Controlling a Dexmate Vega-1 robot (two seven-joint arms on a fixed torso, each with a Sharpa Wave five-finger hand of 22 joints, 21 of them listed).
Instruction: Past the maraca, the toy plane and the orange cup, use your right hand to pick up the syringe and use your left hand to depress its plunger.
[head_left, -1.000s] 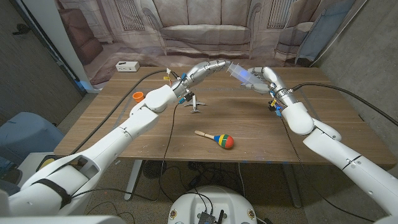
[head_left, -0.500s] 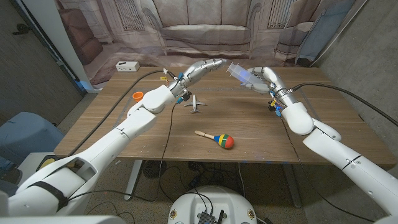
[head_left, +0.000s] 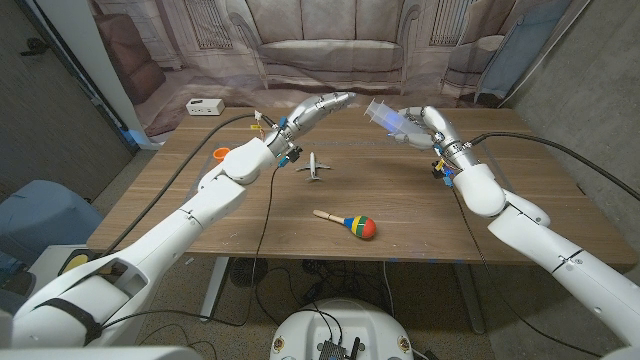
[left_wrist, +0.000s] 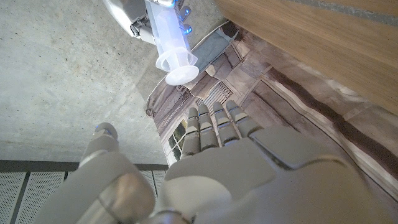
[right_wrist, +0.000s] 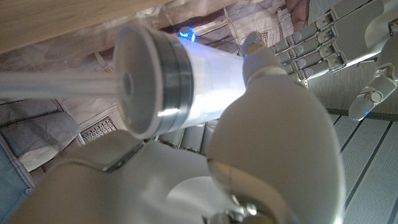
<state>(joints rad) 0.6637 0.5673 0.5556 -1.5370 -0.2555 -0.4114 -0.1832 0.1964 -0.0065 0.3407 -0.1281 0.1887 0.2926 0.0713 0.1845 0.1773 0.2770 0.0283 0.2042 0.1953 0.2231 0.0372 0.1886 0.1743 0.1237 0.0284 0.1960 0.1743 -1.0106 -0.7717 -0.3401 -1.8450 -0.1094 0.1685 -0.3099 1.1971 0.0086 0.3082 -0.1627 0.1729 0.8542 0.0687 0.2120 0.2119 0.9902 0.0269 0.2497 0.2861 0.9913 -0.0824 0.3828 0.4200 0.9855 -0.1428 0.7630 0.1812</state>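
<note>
right hand (head_left: 422, 124) grips syringe (head_left: 385, 115) aloft | left hand (head_left: 322, 106) released, fingers straight, gap between

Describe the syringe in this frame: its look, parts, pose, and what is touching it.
The syringe is a large toy-like one of clear, bluish plastic: a wide barrel, a flange and a round plunger cap, with a dark seal inside. The right hand grips its barrel in the air above the table's far side, plunger end aimed at the left hand, which is close but not touching.

I see even, soft room light on the table (head_left: 400, 215); shadows stay faint, and the close syringe (right_wrist: 186, 81) blurs in my right wrist view.
</note>
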